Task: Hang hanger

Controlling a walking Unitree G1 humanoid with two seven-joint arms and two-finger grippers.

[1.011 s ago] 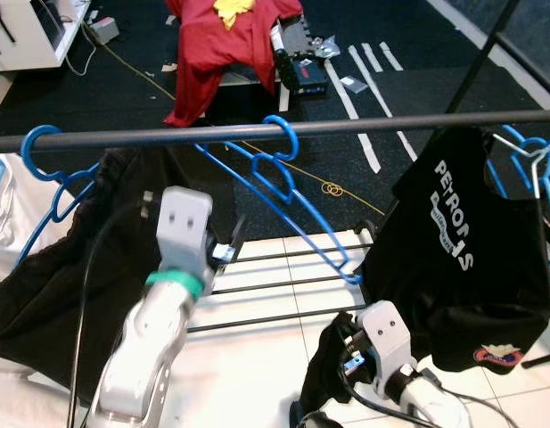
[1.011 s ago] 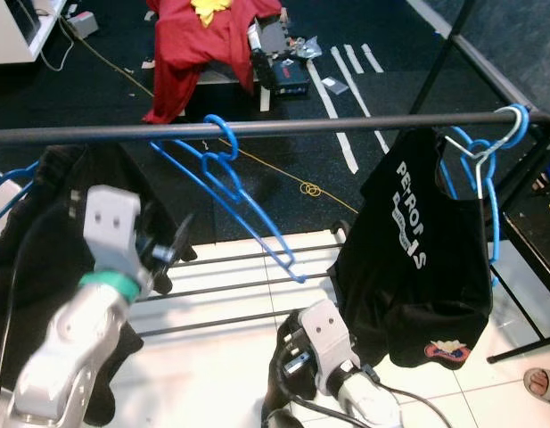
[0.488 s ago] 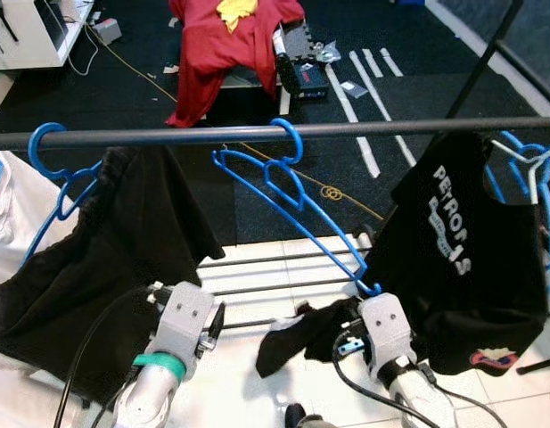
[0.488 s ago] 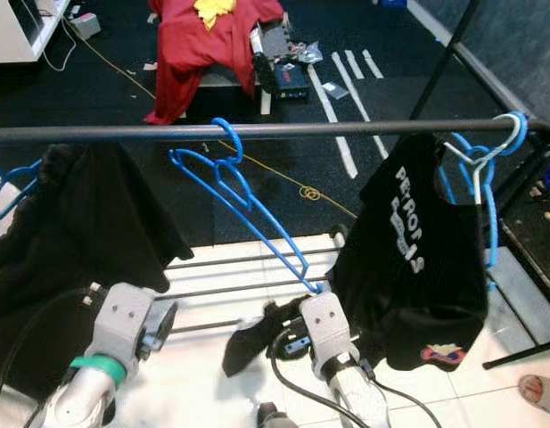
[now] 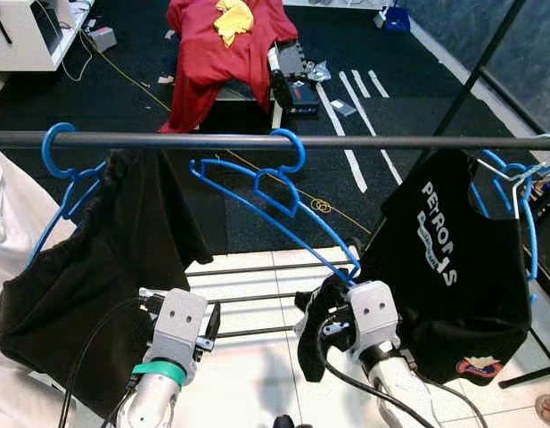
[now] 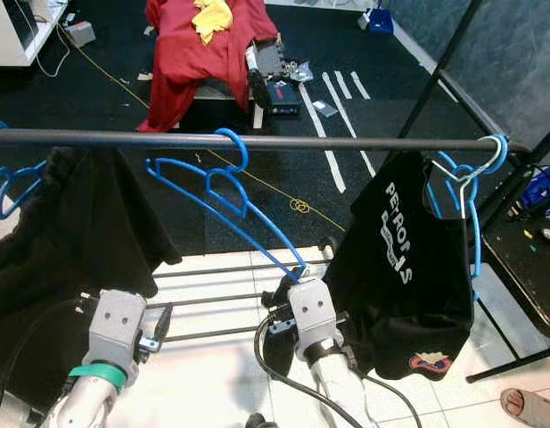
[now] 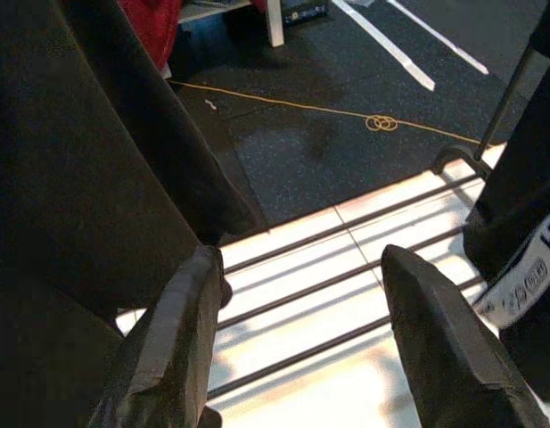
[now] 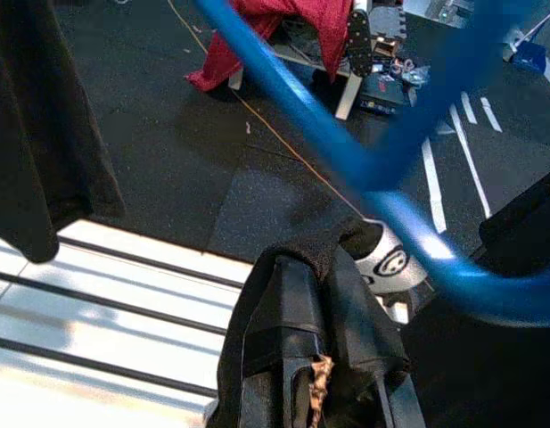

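right hand point(image 8: 315, 374) fingertips under black cloth point(image 8: 346, 267)

The head views were evenly lit and sharp, with no motion blur. The white floor tiles point(image 5: 257, 357) under the rail point(image 5: 257, 140) were bright, nearly washed out, while the dark mat point(image 5: 123, 98) beyond the rail took the light flatly. Black garments point(image 5: 105, 250) hanging from the rail lost their folds in shadow. In the right wrist view the blue hanger point(image 8: 364, 169) was close and out of focus. In the left wrist view the tiles glared between thin rod shadows.
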